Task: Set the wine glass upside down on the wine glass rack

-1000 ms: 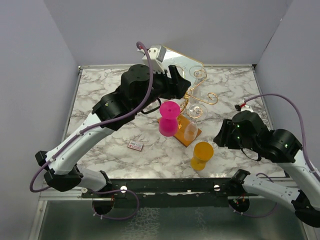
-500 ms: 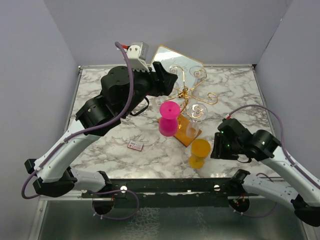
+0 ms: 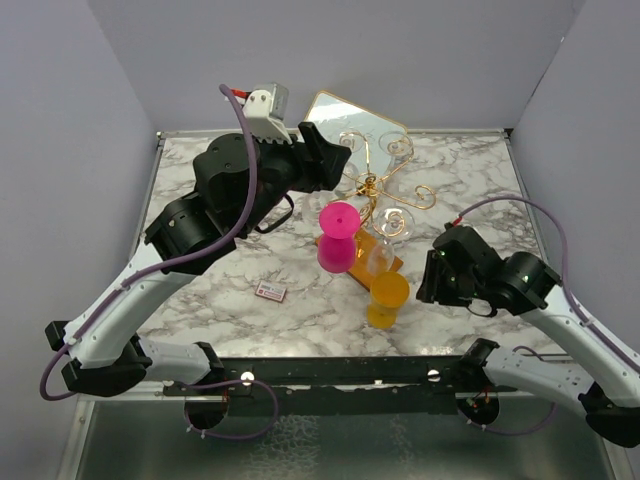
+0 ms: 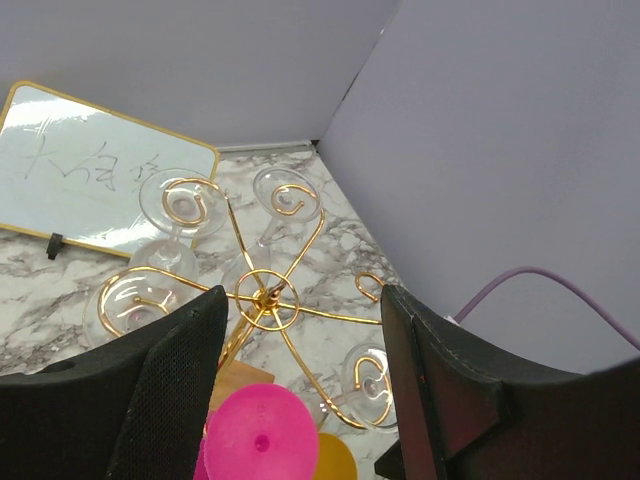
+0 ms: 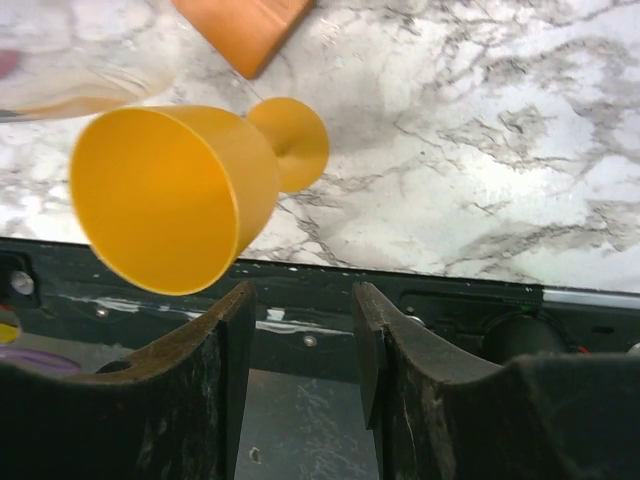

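The wine glass rack [image 3: 374,188] is gold wire on an orange-brown wooden base [image 3: 372,262]. Several clear wine glasses [image 4: 182,205] hang upside down from its curls [image 4: 262,297]. A pink wine glass [image 3: 338,236] hangs upside down from the rack, and a yellow wine glass [image 3: 388,298] stands upright in front of it. My left gripper [image 3: 325,160] hovers high over the rack, open [image 4: 302,300] and empty. My right gripper [image 3: 428,278] is low beside the yellow glass [image 5: 170,195], open [image 5: 300,300]. The glass sits just outside its left finger [image 5: 225,330], not between the jaws.
A gold-framed whiteboard [image 3: 355,118] leans at the back wall. A small card [image 3: 271,291] lies on the marble at front left. The table's front rail [image 5: 330,300] runs right under my right gripper. Grey walls close in the sides.
My left arm has drawn back to the left and up from the rack. My right gripper has swung left and forward to the yellow glass, which has shifted a little to the left.
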